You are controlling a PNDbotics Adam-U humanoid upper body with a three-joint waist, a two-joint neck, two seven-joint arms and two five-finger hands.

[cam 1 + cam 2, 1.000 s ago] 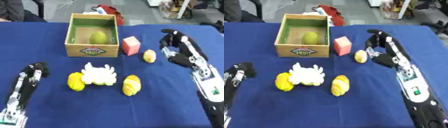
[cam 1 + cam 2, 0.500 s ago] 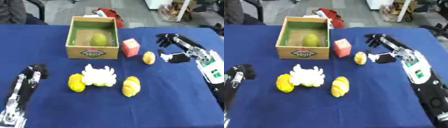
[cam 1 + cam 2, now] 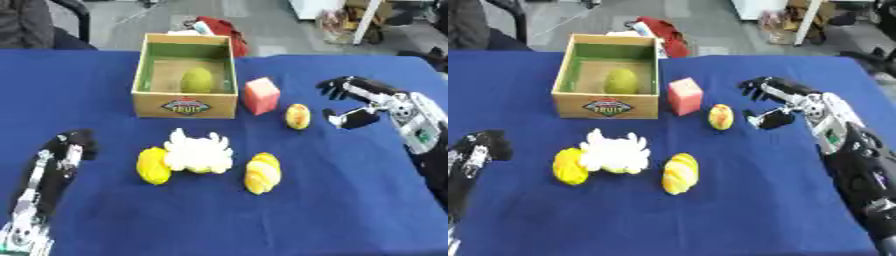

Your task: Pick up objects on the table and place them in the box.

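the left hand (image 3: 68, 146) is seen at the lower left of the blue table (image 3: 332, 210), held above the cloth; whether its fingers are straight or curled cannot be told. well behind it, toward the far edge, the cardboard box (image 3: 185, 104) is placed upright with its green inside open to view, and a green rounded fruit (image 3: 197, 79) is held inside it. in front of the box, a yellow fruit (image 3: 153, 165) is laid just beside a white frilly object (image 3: 199, 153), the two touching or nearly so. a ridged yellow-orange object (image 3: 262, 173) is found a little to the right of these. a pink cube (image 3: 261, 95) is set just beside the box's right wall. a small yellow-orange fruit (image 3: 297, 116) is placed near the cube. on the right, the right hand (image 3: 362, 102) is held just beside that small fruit, apart from it, with fingers spread above and thumb below; nothing is gripped.
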